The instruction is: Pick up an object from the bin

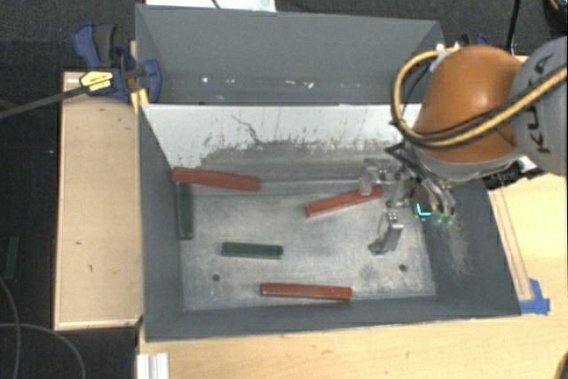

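Gripper (pixel 385 237) sits low over the bin (pixel 461 280) floor at 3 o'clock. Arm (pixel 466 106) comes in from 2 o'clock. Grip state: cannot tell, the wrist hardware hides it.

Nearest item is the tilted red bar (pixel 340 205), just off floor centre toward 2 o'clock. Its far end runs up to the gripper body, at 11 o'clock from the tip. Contact there: cannot tell.

The rest lie well apart:
- red bar 2 (pixel 216 180) at 10 o'clock, along the back wall
- red bar 3 (pixel 306 290) at 6 o'clock
- green bar (pixel 185 213) at 9 o'clock, running 12-to-6
- green bar 2 (pixel 251 251) at 8 o'clock, running 9-to-3
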`<state>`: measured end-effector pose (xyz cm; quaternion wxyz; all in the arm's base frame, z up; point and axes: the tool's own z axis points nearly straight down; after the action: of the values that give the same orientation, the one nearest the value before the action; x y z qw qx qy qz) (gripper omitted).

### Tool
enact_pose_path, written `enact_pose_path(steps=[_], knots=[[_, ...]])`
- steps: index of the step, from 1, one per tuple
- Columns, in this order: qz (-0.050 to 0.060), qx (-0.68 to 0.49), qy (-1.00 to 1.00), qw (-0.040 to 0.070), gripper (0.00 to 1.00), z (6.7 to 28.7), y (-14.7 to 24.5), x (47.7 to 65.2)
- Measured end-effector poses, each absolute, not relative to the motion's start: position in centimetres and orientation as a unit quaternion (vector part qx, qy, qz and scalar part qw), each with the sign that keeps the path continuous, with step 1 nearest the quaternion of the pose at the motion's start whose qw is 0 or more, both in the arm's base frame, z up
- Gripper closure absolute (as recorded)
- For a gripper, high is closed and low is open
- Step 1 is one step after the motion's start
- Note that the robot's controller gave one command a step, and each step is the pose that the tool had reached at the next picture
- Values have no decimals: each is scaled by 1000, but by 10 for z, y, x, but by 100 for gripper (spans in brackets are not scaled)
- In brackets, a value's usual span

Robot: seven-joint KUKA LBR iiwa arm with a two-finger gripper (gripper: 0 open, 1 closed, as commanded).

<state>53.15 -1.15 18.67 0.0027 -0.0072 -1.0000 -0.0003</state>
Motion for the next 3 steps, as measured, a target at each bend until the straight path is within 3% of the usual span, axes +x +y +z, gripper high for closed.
enact_pose_path(steps=[1,2,3], knots=[[0,-75,-997,-1,0,67,-61,587],[-3,-122,-992,-2,0,71,28,590],[0,-124,-992,-2,100,71,22,590]])
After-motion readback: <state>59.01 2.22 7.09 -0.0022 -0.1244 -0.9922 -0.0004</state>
